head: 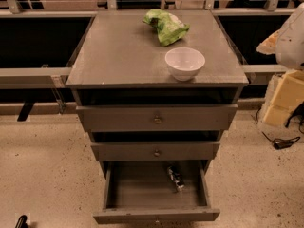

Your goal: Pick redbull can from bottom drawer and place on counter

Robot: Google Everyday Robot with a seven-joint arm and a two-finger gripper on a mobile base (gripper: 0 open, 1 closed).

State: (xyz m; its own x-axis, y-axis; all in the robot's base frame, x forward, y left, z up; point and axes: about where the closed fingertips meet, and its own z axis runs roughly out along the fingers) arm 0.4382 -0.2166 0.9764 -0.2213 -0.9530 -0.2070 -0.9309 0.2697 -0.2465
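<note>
The redbull can (175, 177) lies on its side in the open bottom drawer (137, 189), right of centre and toward the back. The drawer is pulled well out. The counter (123, 51) is the flat grey top of the cabinet above it. My open gripper is in view. It shows with a white rounded part of what looks like my arm (292, 34) at the right edge, level with the counter and well away from the can.
A white bowl (185, 62) stands near the counter's front right. A crumpled green bag (165, 25) lies at its back. The top drawer (156, 118) and middle drawer (156, 152) stick out slightly. A cable (282, 142) lies on the floor at right.
</note>
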